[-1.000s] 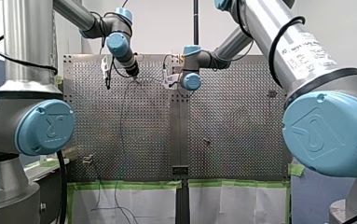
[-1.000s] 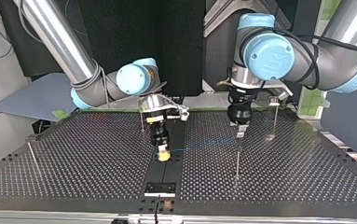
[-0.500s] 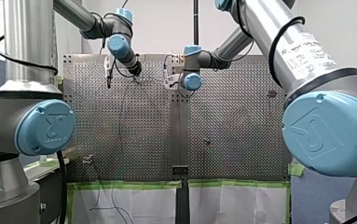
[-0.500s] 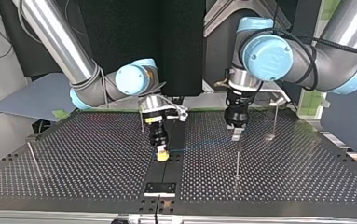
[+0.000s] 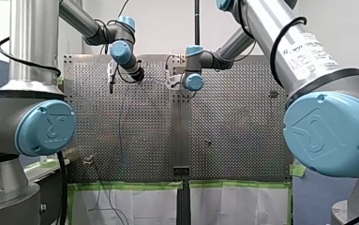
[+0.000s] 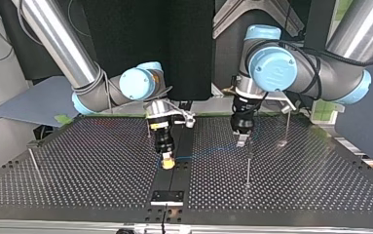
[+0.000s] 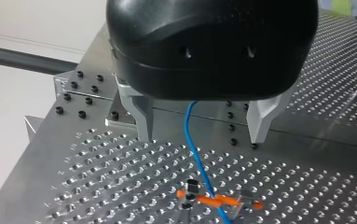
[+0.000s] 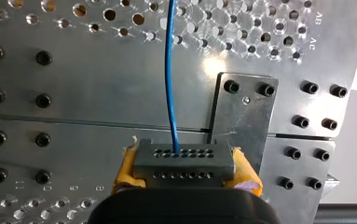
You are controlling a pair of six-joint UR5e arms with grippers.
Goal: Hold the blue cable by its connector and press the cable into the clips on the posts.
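There is one thin blue cable (image 8: 170, 70), and it ends in one dark grey block connector (image 8: 183, 156) with two rows of little holes. My right gripper (image 8: 185, 171) squeezes that connector between its yellow pads (image 8: 126, 169). The cable runs straight ahead from it over the shiny metal table full of holes (image 8: 50, 107). In the top view it stretches sideways to my left gripper (image 7: 202, 136). That gripper's two metal fingers (image 7: 140, 112) stand wide apart around the cable, holding nothing, above one orange clip (image 7: 216, 200).

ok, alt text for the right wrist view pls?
My right gripper has its yellow pads clamped on a dark grey connector with two rows of small holes. The blue cable leaves the connector and runs straight ahead over the perforated metal table, passing beside a small bolted plate.
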